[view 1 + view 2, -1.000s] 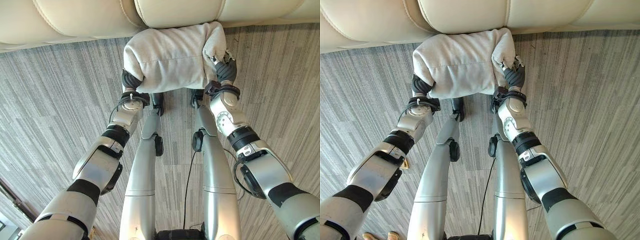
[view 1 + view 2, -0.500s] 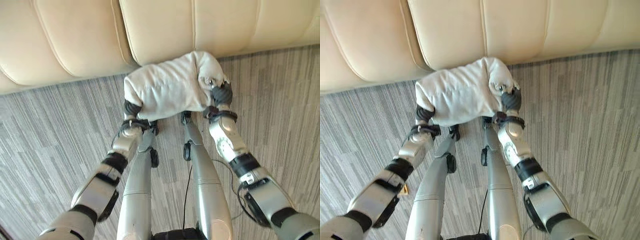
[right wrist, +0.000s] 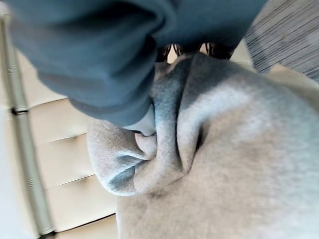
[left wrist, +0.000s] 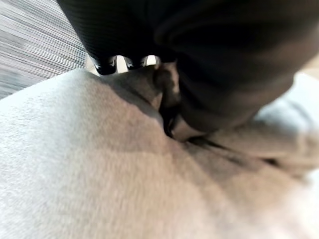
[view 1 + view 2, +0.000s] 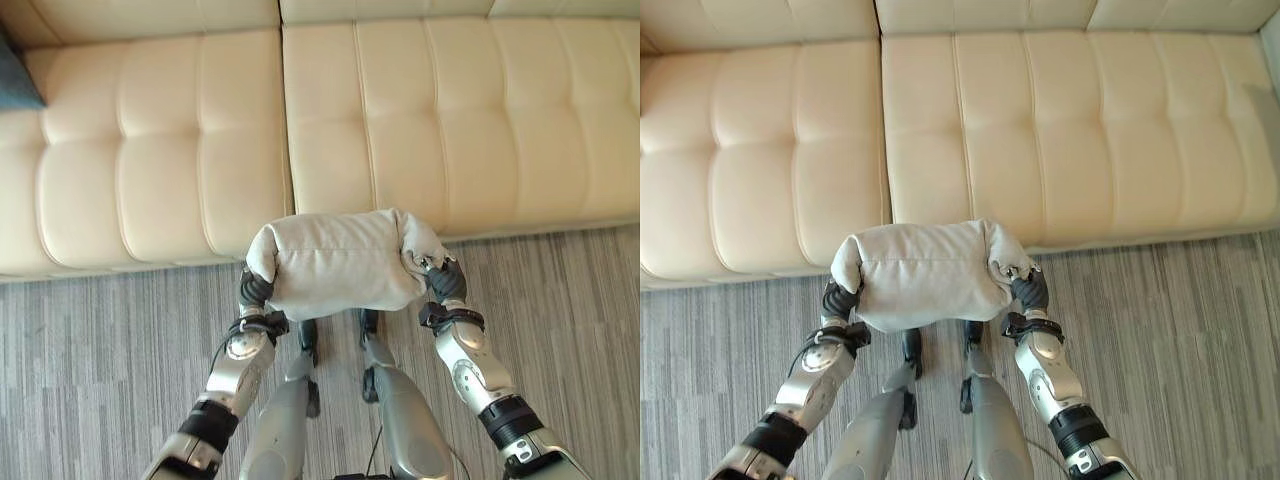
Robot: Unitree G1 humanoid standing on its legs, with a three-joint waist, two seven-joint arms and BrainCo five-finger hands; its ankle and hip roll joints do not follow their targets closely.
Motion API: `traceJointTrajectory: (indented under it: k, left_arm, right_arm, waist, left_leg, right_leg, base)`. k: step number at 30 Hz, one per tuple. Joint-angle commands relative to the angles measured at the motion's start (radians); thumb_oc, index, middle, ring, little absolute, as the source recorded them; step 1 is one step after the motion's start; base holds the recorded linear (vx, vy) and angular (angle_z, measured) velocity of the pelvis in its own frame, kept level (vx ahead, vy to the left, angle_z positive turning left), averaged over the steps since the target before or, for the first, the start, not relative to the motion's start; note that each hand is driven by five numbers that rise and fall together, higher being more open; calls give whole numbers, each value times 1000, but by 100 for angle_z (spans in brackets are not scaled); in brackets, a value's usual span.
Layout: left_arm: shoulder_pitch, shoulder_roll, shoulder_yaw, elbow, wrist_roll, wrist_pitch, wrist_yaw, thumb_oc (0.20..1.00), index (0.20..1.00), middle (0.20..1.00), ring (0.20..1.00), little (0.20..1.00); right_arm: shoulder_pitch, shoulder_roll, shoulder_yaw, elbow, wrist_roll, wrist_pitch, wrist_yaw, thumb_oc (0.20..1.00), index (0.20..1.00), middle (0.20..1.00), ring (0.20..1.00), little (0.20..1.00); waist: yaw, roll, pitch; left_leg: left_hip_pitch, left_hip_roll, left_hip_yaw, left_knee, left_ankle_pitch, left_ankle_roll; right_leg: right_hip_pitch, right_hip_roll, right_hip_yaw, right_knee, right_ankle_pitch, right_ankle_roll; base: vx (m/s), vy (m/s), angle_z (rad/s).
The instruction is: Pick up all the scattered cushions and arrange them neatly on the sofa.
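A light grey cushion hangs between my two hands, level, just in front of the cream sofa's front edge and above the floor. My left hand grips its left end from below, and the left wrist view shows cloth folded under that hand. My right hand holds the right end, its fingers pinching a bunched corner. A dark blue-grey cushion peeks in at the sofa's far left edge.
The sofa has two wide tufted seat sections with a seam between them, both bare in front of me. Grey striped carpet covers the floor before the sofa.
The camera has tilted up, so the sofa seat now shows. The grey cushion stays gripped in both hands and has come up and forward to the seat's front edge.
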Motion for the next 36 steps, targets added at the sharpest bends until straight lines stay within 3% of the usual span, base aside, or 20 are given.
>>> traceJointTrajectory:
  k: [1,9,10,11,12,14,15,17,19,20,23,25,28,30,33,36]
  left_arm:
    - [-81,-74,-48,-102,-9,-90,-108,200,200,200,200,200]
    - [3,-26,-23,-152,44,-54,-118,200,200,200,200,200]
    - [19,-18,-19,-153,93,-35,-108,200,200,200,200,200]
    - [24,-13,-20,-150,146,-18,-89,200,200,200,200,200]
    - [23,-5,-10,-149,194,-12,-63,200,200,200,200,200]
    - [14,-4,-15,-140,222,-11,-51,200,200,200,200,200]
    - [-3,-7,-19,-122,255,-10,-42,200,200,200,200,200]
    - [-14,-9,-7,-116,260,-7,-34,200,200,200,200,200]
    - [-13,-10,17,-112,267,6,-26,200,200,200,200,200]
    - [-11,-12,22,-110,269,7,-26,200,200,200,200,200]
    - [6,-28,25,-100,264,5,-32,200,200,200,200,200]
    - [24,-46,33,-101,244,2,-35,200,200,200,200,200]
    - [40,-72,33,-102,202,-7,-38,200,200,200,200,200]
    - [37,-79,33,-96,192,-7,-36,200,200,200,200,200]
    - [38,-84,34,-98,183,-1,-35,200,200,200,200,200]
    - [43,-89,24,-92,184,7,-33,200,200,200,200,200]
  right_arm:
    - [-17,68,51,-110,-69,-36,102,200,200,200,200,200]
    - [35,26,18,-127,-197,16,92,200,200,200,200,200]
    - [60,-5,-1,-137,-298,39,70,200,200,200,200,200]
    - [80,-17,-17,-135,-382,59,46,200,200,200,200,200]
    - [78,-16,-23,-118,-453,68,10,200,200,200,200,200]
    - [77,-15,-27,-106,-471,67,-3,200,200,200,200,200]
    - [72,-24,-39,-94,-496,74,-22,200,200,200,200,200]
    - [50,-22,-38,-63,-495,78,-38,200,200,200,200,200]
    - [33,-13,-32,-50,-488,80,-40,200,200,200,200,200]
    - [30,-17,-33,-51,-498,86,-41,200,200,200,200,200]
    - [48,-28,-31,-43,-509,95,-30,200,200,200,200,200]
    - [59,-36,-36,-40,-501,97,-25,200,200,200,200,200]
    - [63,-54,-38,-50,-485,92,-20,200,200,200,200,200]
    - [58,-60,-36,-54,-483,95,-18,200,200,200,200,200]
    - [56,-64,-41,-55,-482,100,-26,200,200,200,200,200]
    - [56,-62,-42,-60,-480,101,-32,200,200,200,200,200]
  waist:
    - [26,19,-121]
    - [37,17,-189]
    - [35,23,-197]
    - [31,31,-186]
    - [34,36,-161]
    - [31,42,-149]
    - [19,39,-143]
    - [30,28,-148]
    - [40,11,-153]
    - [37,8,-154]
    - [35,5,-187]
    - [30,7,-203]
    - [36,20,-188]
    - [41,24,-177]
    - [38,20,-171]
    - [34,14,-176]
  left_leg:
    - [44,35,-19,0,-85,-45]
    - [141,17,-22,20,-140,-6]
    - [167,9,-33,22,-149,8]
    - [202,1,-35,15,-155,25]
    - [238,-5,-22,1,-159,45]
    - [245,-3,-21,-3,-157,45]
    - [262,4,-26,-14,-153,31]
    - [269,0,-2,-19,-162,23]
    - [287,-6,16,-11,-187,13]
    - [296,-7,19,-2,-202,10]
    - [321,3,11,49,-251,-5]
    - [311,20,22,155,-275,-32]
    - [226,31,16,393,-229,-68]
    - [173,32,9,484,-187,-87]
    - [113,52,20,467,-185,-82]
    - [104,48,-2,317,-215,-60]
  right_leg:
    - [79,-42,-42,58,-202,104]
    - [178,-61,-41,84,-226,124]
    - [173,-69,-31,160,-251,133]
    - [133,-82,-23,313,-247,142]
    - [74,-104,-22,469,-181,153]
    - [39,-95,-8,529,-187,149]
    - [-6,-6,15,480,-265,130]
    - [2,7,-48,329,-246,124]
    - [14,37,-120,149,-191,140]
    - [17,44,-118,112,-183,145]
    - [83,50,-98,90,-201,111]
    - [137,56,-115,76,-218,90]
    - [206,65,-131,53,-242,59]
    - [229,64,-137,45,-259,43]
    - [257,55,-143,39,-284,31]
    - [273,46,-136,40,-294,36]
  base:
    - [43,86,-6]
    - [40,127,-1]
    - [20,243,13]
    - [-11,343,10]
    - [-53,245,4]
    - [-27,48,-25]
    - [42,-75,-27]
    - [106,-107,-10]
    - [199,-155,-5]
    - [280,-180,-17]
    - [347,-178,-1]
    - [364,-218,28]
    - [228,-174,34]
    - [151,-134,18]
    - [147,-111,17]
    - [163,-37,9]
